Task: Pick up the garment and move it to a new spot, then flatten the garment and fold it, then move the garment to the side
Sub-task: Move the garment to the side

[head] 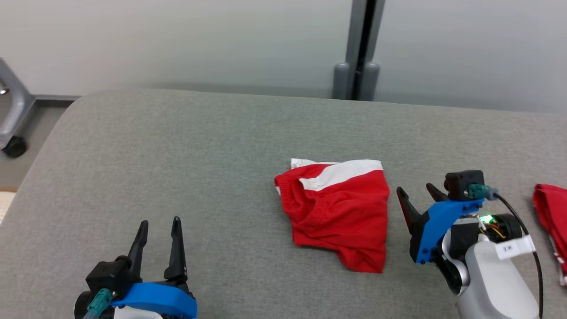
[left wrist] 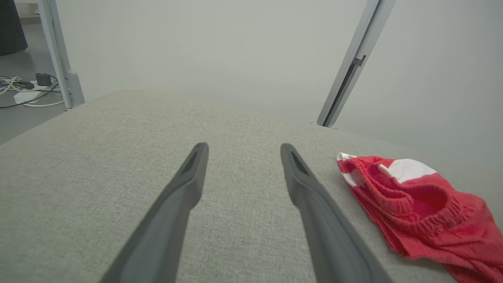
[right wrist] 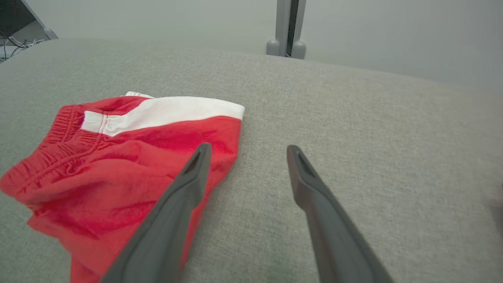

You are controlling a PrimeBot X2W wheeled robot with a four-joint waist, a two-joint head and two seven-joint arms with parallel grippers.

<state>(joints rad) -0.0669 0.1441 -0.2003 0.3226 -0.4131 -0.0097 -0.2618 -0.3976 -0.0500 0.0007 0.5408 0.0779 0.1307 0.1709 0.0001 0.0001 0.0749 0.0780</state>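
Note:
The garment [head: 339, 212] is a pair of red shorts with a white stripe and an elastic waistband, lying folded in a rough square on the grey cushioned surface [head: 177, 155]. It also appears at the right of the left wrist view as the garment [left wrist: 416, 204] and at the left of the right wrist view as the garment [right wrist: 118, 157]. My right gripper [head: 418, 190] stands open just right of the shorts, holding nothing; seen from its wrist, the right gripper [right wrist: 245, 151] has one finger over the cloth's right edge. My left gripper [head: 159, 223] is open at the lower left, well clear of the shorts, and empty, as the left gripper [left wrist: 241, 149] confirms.
A second red cloth [head: 551, 221] lies at the right edge of the surface. Behind the cushion stands a pale partition wall with a grey post [head: 356, 57]. A wheeled frame [head: 13, 119] sits on the floor at the far left. Cables [left wrist: 23, 88] lie on the floor.

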